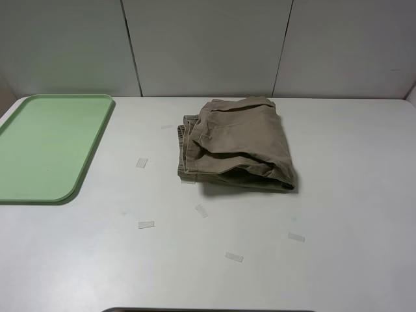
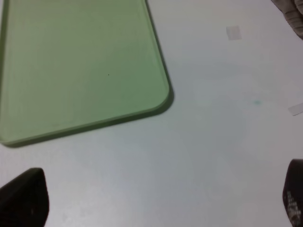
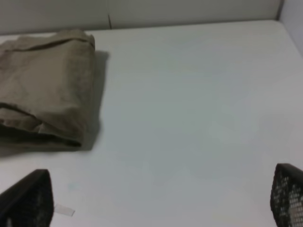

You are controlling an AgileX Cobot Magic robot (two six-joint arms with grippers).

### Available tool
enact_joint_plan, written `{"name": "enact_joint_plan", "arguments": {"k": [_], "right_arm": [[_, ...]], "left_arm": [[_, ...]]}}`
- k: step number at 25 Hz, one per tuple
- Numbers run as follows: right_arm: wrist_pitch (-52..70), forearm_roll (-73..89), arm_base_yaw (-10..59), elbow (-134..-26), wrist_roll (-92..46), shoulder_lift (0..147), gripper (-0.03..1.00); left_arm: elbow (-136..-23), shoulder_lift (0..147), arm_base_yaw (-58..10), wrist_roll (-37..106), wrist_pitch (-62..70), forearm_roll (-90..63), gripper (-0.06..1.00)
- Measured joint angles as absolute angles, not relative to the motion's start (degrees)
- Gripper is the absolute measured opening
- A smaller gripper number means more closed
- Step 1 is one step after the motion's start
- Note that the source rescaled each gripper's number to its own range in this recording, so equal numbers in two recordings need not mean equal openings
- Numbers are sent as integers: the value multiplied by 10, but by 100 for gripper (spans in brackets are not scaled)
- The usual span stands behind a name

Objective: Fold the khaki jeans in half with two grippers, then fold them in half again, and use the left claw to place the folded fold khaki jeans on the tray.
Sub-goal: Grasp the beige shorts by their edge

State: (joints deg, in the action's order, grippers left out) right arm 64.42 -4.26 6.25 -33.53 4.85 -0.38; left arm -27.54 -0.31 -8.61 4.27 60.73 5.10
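The khaki jeans (image 1: 234,144) lie in a loosely folded, rumpled heap on the white table, a little right of centre and toward the back. The pale green tray (image 1: 49,146) sits bare at the far left. Neither arm shows in the exterior high view. In the left wrist view my left gripper (image 2: 158,198) is open, fingertips (image 2: 23,198) wide apart over bare table, with the tray (image 2: 80,66) just ahead and a scrap of the jeans (image 2: 294,14) at the frame corner. My right gripper (image 3: 156,198) is open over bare table, apart from the jeans (image 3: 45,85).
Several small clear tape strips are stuck to the table, such as one (image 1: 142,162) between tray and jeans and one (image 1: 234,257) near the front. Grey wall panels close off the back edge of the table.
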Motion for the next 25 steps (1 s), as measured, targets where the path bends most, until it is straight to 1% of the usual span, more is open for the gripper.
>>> {"name": "enact_joint_plan", "arguments": {"k": [5, 25], "right_arm": [[636, -36, 62, -305, 47, -4, 100], [629, -34, 62, -304, 46, -4, 100]], "left_arm": [[-275, -3, -86, 43, 607, 51, 100], [-275, -3, -86, 43, 607, 52, 100]]}}
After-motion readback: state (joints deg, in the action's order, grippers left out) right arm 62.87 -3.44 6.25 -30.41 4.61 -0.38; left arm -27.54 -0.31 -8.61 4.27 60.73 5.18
